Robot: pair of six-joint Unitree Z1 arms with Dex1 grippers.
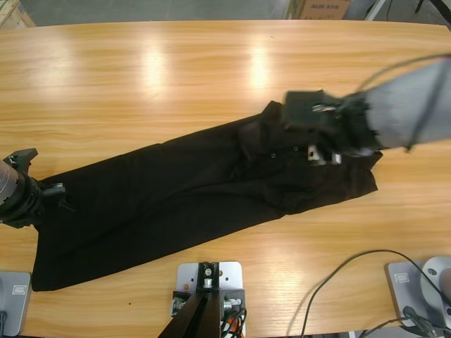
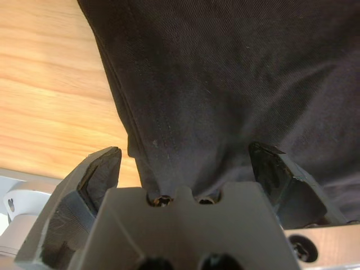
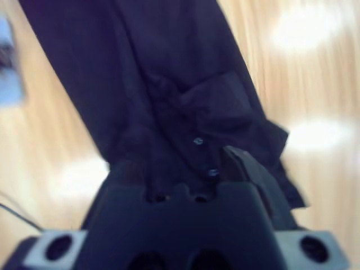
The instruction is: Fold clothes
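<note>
Under right claw point(image 1: 331, 144), shirt point(image 1: 183, 190) collar hidden.

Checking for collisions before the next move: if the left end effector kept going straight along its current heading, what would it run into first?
Most likely the black polo shirt: its fabric already lies between the open jaws of the left end effector, filling the view ahead, with the wooden table beneath.
</note>
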